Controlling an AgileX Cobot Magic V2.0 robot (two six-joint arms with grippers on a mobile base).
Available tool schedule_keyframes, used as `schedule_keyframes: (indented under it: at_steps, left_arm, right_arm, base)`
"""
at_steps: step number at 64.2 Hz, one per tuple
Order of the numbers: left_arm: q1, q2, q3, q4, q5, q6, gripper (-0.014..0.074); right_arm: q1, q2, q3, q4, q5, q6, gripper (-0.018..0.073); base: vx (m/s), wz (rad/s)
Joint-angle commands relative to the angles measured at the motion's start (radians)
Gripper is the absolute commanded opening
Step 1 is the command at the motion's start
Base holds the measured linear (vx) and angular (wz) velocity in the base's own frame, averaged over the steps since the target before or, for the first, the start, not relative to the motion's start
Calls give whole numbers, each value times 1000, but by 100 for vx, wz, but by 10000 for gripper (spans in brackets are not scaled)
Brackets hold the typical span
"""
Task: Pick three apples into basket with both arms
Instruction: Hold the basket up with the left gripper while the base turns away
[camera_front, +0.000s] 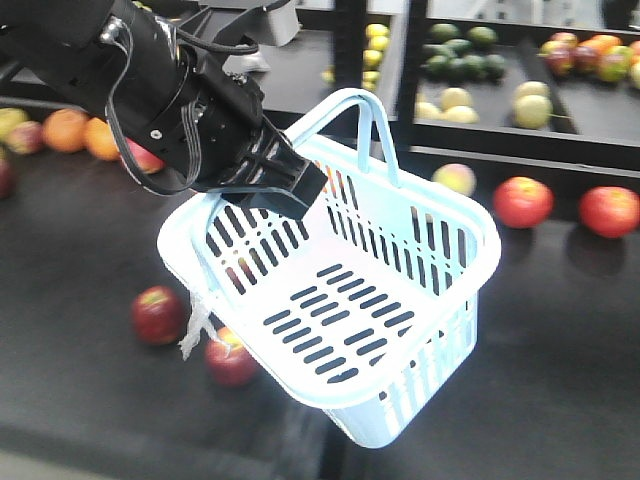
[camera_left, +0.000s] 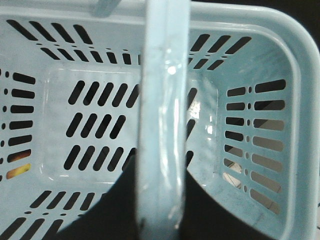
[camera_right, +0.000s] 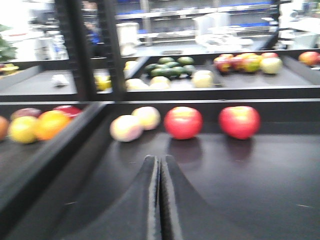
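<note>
The basket (camera_front: 488, 245) is thin pale blue plastic with slotted walls and floor, so I judge it light and slightly springy, likely to swing and tip when carried from one point. It hangs in the air above the dark bench (camera_front: 560, 330), tilted with its mouth toward the front camera, and the left wrist view shows it empty. The left claw (camera_front: 283, 186) is pinching one hoop handle (camera_left: 162, 125), which looks the sensible hold, while the second handle (camera_front: 365, 115) stands free and a white shred (camera_front: 195, 335) dangles from the rim. The right claw (camera_right: 160, 161) is pressed together on nothing. The apples are round and red with yellowish patches; they look firm, smooth and apt to roll or bruise, so a hold across the widest part seems best. One red apple (camera_front: 160, 313) lies left of the basket, a second apple (camera_front: 230, 360) sits under its near-left corner, and a third apple (camera_front: 522, 201) and fourth apple (camera_front: 608, 210) lie beyond its right side
</note>
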Motion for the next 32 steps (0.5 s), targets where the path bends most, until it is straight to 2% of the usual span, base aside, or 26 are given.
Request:
schedule_keyframes:
  at_steps: [1,32]
  left_arm:
    - [-2,-43,-23,-35,-28,-8,-8]
    - [-2,-43,-23,-35,-28,-8,-7]
  right_arm:
    - [-6,-8,9,-3,-75,-9,-3]
    - [-6,-8,9,-3,-75,-9,-3]
  base:
    - [-13,49]
    - [-15,55]
